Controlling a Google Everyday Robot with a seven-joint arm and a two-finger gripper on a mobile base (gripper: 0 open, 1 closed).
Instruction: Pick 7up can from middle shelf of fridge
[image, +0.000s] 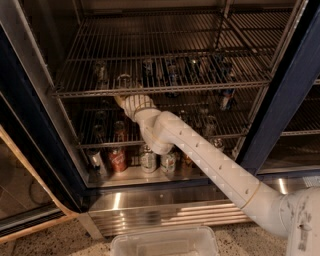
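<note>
The fridge (287, 95) stands open, with a dark blue frame and chrome wire racks. The 7up can (123, 80), pale with a shiny round top, is held in my gripper at the front left of the middle shelf (165, 89) among several other cans. My gripper (125, 98) is at the front rail of that shelf, closed around the 7up can. My white wrist and the rail hide most of it. My white arm (200, 155) reaches up to it from the lower right.
More cans stand on the rack below and on the fridge floor, among them a red can (117, 160) and a pale green-marked can (147, 159). A clear plastic bin (165, 242) sits on the ground in front. The ribbed steel base panel (165, 210) runs below the opening.
</note>
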